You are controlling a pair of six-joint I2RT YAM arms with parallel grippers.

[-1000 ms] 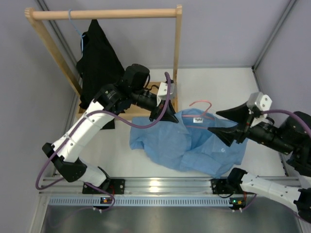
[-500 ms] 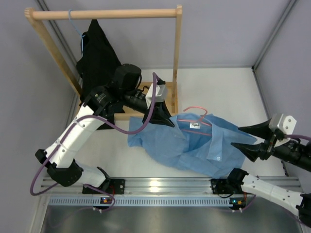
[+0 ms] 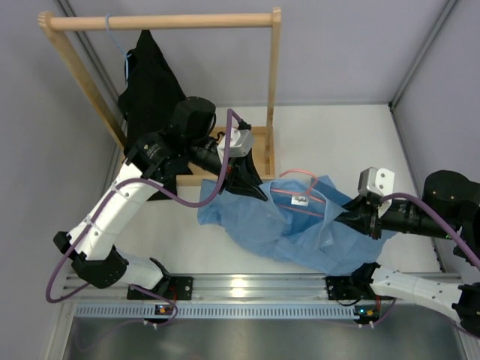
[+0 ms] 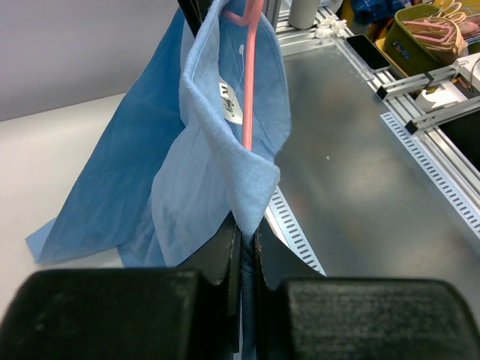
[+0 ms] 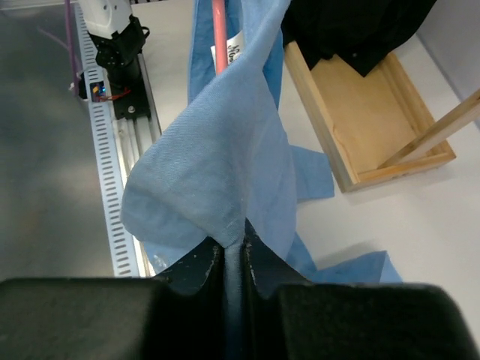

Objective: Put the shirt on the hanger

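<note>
The light blue shirt (image 3: 277,225) lies bunched on the white table, its collar end lifted. The pink hanger (image 3: 298,198) sits inside the collar, its hook (image 3: 300,173) poking out at the top. My left gripper (image 3: 253,189) is shut on the shirt's left collar edge (image 4: 217,165); in the left wrist view the hanger wire (image 4: 248,90) runs past the white neck label (image 4: 229,101) above the left gripper (image 4: 244,232). My right gripper (image 3: 349,217) is shut on a fold of the shirt's right side (image 5: 217,165), with the hanger (image 5: 219,30) beyond the right gripper (image 5: 232,251).
A wooden clothes rack (image 3: 165,21) stands at the back left, with a black garment (image 3: 150,90) hung on a thin blue hanger (image 3: 116,41). Its wooden base frame (image 5: 360,112) lies just behind the shirt. A metal rail (image 3: 247,289) runs along the near edge.
My right gripper came back in from the right while open and shut on the shirt's right side. The left gripper kept its grip and rose slightly.
</note>
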